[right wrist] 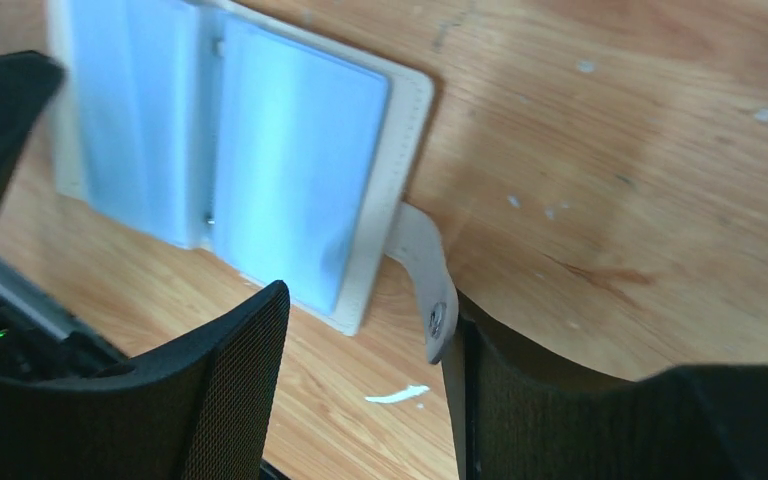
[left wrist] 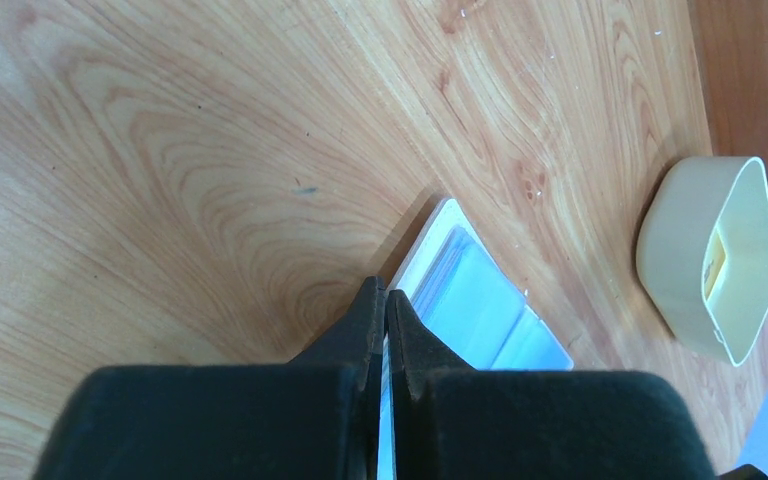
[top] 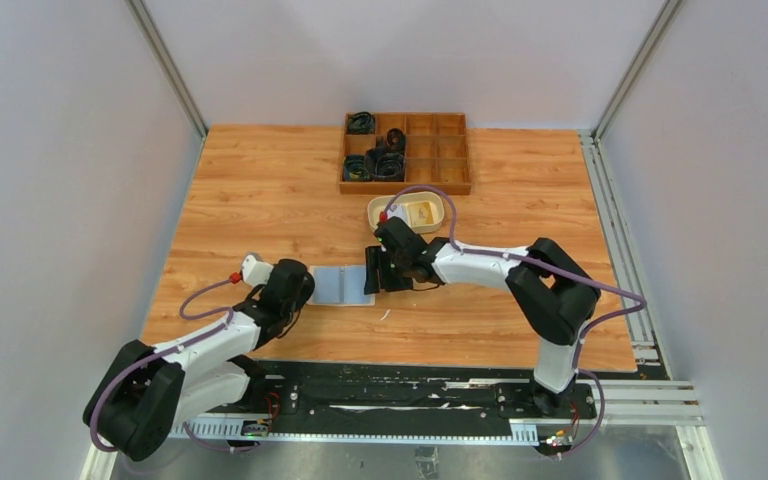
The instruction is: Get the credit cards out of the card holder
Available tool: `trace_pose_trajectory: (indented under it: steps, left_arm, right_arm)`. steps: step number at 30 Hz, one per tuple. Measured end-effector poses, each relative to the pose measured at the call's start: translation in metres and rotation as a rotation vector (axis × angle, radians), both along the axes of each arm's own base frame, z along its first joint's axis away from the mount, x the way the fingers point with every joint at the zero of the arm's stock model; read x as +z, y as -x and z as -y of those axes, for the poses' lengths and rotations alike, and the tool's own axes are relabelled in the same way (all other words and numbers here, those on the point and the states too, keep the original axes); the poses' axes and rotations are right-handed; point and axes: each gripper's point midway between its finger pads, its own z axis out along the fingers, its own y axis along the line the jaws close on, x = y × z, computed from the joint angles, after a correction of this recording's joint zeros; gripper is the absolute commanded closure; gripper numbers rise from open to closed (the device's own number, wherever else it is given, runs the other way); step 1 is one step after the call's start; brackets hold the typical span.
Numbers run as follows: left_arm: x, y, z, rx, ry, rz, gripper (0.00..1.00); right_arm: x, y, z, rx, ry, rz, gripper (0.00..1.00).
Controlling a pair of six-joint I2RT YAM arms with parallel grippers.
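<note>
The card holder [top: 343, 285] lies open and flat on the wooden table, its beige rim [right wrist: 392, 190] framing pale blue sleeves in both halves. Its closure tab [right wrist: 422, 260] sticks out to the right. My right gripper [right wrist: 365, 300] is open at the holder's right edge, and the tab rests against the inner face of one finger. It also shows in the top view [top: 372, 272]. My left gripper [left wrist: 386, 292] is shut to a thin slit, with its tips at the holder's left edge [left wrist: 430, 240]. Pale blue shows through the slit. It also shows in the top view [top: 305, 285].
A cream oval dish [top: 410, 212] stands just behind the right gripper and also shows in the left wrist view [left wrist: 710, 255]. A wooden compartment tray [top: 440, 150] holding black cables sits at the back. A small white scrap [right wrist: 395, 395] lies near the holder.
</note>
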Motion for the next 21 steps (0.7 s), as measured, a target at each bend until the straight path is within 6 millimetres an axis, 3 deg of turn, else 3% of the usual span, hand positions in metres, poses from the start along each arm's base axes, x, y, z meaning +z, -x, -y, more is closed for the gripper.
trace_pose_trajectory:
  steps: [5, 21]
  left_arm:
    - [-0.003, 0.004, -0.002, -0.002, -0.014, -0.018, 1.0]
    - [-0.004, 0.005, -0.009, 0.012, -0.043, -0.02, 1.0]
  right_arm:
    - [0.005, 0.001, -0.022, -0.009, -0.192, -0.026, 0.41]
    - [0.007, 0.008, -0.049, -0.08, -0.53, -0.196, 0.47]
